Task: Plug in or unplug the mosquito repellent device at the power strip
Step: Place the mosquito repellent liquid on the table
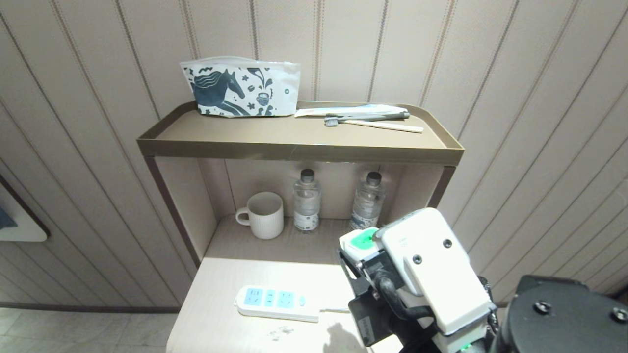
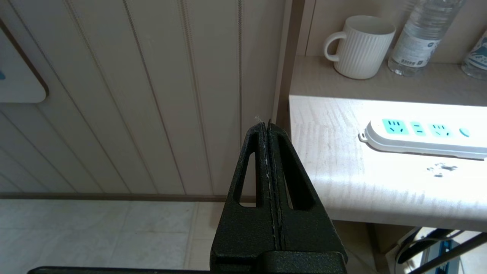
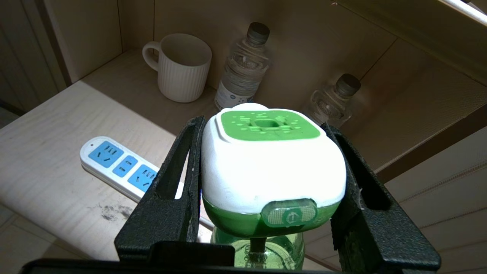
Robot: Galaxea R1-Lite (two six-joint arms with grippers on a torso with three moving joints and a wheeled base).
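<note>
My right gripper is shut on the mosquito repellent device, a white unit with a green top and a translucent green bottle below; both black fingers press its sides. It hangs in the air above the right part of the tabletop, its green top peeking out from behind the wrist housing. The power strip lies flat on the tabletop, to the left of the device, with all its light-blue sockets bare. My left gripper is shut on nothing, parked off the table's left edge.
A white ribbed mug and two clear water bottles stand at the back of the recess. The upper shelf overhangs them, carrying a horse-print pouch and toothbrushes. A dark smudge marks the tabletop.
</note>
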